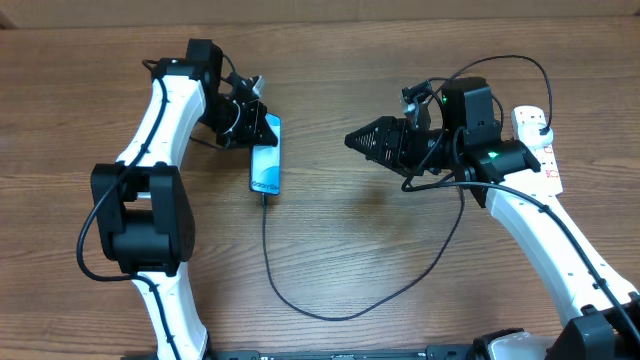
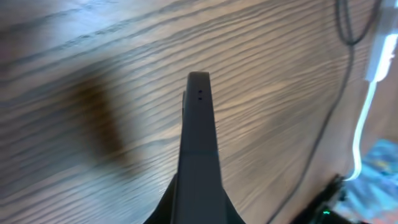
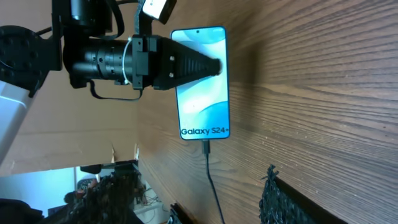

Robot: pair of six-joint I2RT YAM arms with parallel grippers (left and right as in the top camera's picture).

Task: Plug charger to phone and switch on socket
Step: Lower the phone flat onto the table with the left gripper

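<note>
The phone [image 1: 266,165] is held above the table by my left gripper, its light-blue screen reading "Galaxy S24+" in the right wrist view [image 3: 202,106]. The charger [image 1: 300,303], a thin black cable, has its connector in the phone's bottom end [image 3: 205,146] and loops toward the socket [image 1: 533,138], a white power strip at the far right. My left gripper [image 1: 266,128] is shut, and its tip lies across the phone's upper screen [image 3: 214,65]. The left wrist view shows its joined dark fingers [image 2: 199,81]. My right gripper [image 1: 352,140] is open and empty [image 3: 193,180], right of the phone and pointing at it.
The socket's white cord [image 2: 360,134] shows blurred at the right of the left wrist view. The right arm's base [image 1: 480,160] sits at the bottom right of the overhead view. Bare wooden tabletop [image 1: 340,230] lies between the arms.
</note>
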